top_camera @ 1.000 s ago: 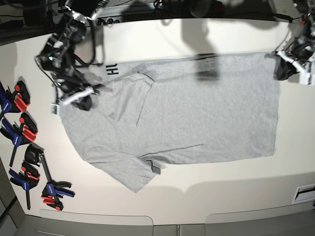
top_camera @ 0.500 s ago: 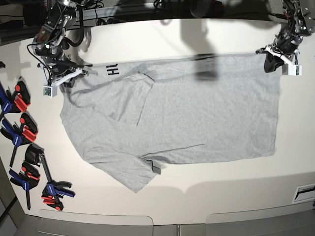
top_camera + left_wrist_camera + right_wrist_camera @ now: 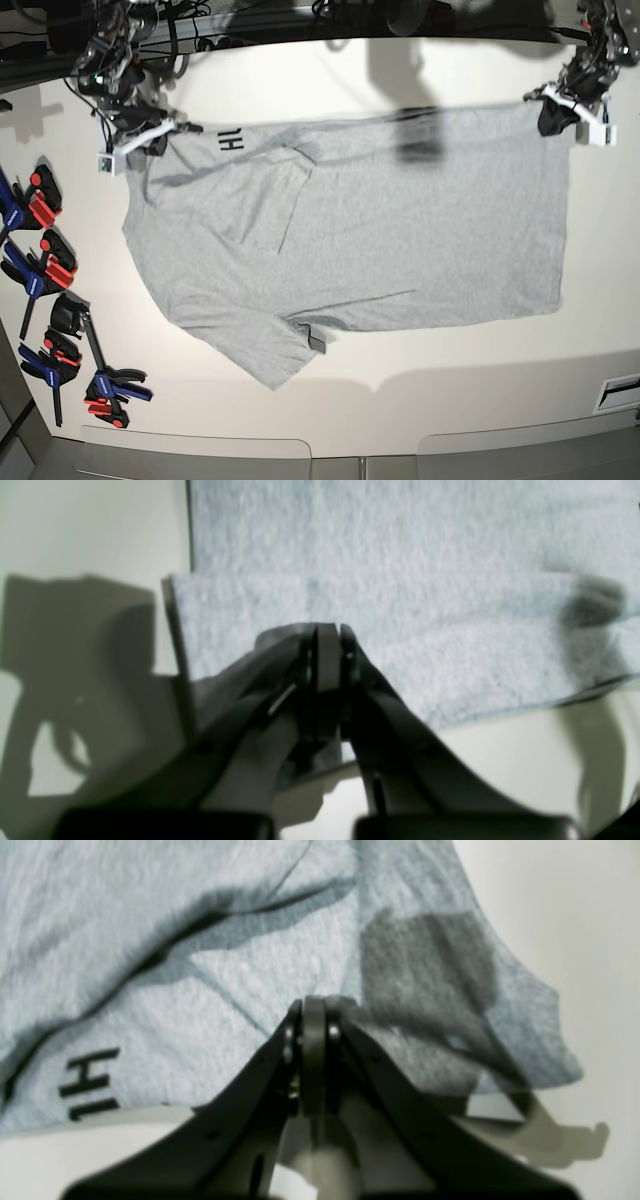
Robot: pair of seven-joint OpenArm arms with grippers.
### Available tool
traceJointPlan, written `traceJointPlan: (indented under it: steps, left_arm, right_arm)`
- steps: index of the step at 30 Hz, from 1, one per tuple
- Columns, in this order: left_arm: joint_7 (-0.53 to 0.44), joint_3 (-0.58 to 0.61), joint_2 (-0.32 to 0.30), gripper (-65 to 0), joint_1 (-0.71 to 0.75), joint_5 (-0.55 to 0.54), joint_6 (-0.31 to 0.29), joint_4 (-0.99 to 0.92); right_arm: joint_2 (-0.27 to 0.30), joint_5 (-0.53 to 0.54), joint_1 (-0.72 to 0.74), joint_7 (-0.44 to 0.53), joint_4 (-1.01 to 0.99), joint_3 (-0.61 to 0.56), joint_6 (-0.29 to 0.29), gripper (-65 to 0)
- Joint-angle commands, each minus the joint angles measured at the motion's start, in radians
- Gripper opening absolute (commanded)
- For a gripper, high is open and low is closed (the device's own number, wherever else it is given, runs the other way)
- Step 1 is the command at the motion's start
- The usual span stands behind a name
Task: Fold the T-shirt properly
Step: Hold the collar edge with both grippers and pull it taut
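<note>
Left tool (image 3: 327,630): we see its jaws pressed together on a fold of grey fabric at the hem corner of the T-shirt (image 3: 380,230). In the base view this tool (image 3: 556,112) sits at the far right corner of the garment, and the cloth edge is lifted slightly where it is pinched. Right tool (image 3: 312,1005): jaws likewise closed, pinching fabric near the shoulder, just beside the black lettering (image 3: 90,1082). In the base view it (image 3: 150,140) is at the far left corner of the shirt.

We note the surface (image 3: 400,75) is a pale cream tabletop. The T-shirt lies spread across it, mostly flat, collar end toward the base view's left and hem toward its right. One sleeve (image 3: 265,350) points toward the near edge. A strip of the far edge is turned over, exposing the lettering (image 3: 229,141). Soft creases run through the chest area.

Several red, blue and black clamps (image 3: 50,300) lie in a row along the left edge of the surface, apart from the shirt. Dark cables and equipment (image 3: 330,15) run behind the far edge; we cannot make out detail there.
</note>
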Motion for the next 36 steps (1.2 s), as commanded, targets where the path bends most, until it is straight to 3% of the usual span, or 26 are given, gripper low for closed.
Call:
traceJointPlan:
  steps: [1,11,15,26,36]
  left_arm:
    - [0.084,-0.021,-0.009,-65.0,0.04,0.046,0.029,0.014]
    - [0.094,-0.121,-0.006,-65.0,0.179,0.002,0.029,0.072]
    - [0.102,-0.121,-0.003,-65.0,0.201,0.002,0.029,0.071]
    - [0.102,-0.121,-0.001,-65.0,0.259,-0.002,0.029,0.072]
    - [0.123,-0.121,0.032,-65.0,0.276,-0.037,0.028,0.072]
  right_arm:
    - [0.006,-0.02,-0.021,-0.049,0.017,0.002,0.0,-65.0]
    - [0.005,-0.018,-0.166,-0.058,0.07,0.027,-0.001,-65.0]
    - [0.006,0.063,-0.194,-0.084,0.07,0.074,0.003,-65.0]
    - [0.006,0.214,-0.195,-0.163,0.07,0.211,0.079,-65.0]
    - [0.003,0.219,-0.195,-0.177,0.07,0.211,0.084,-65.0]
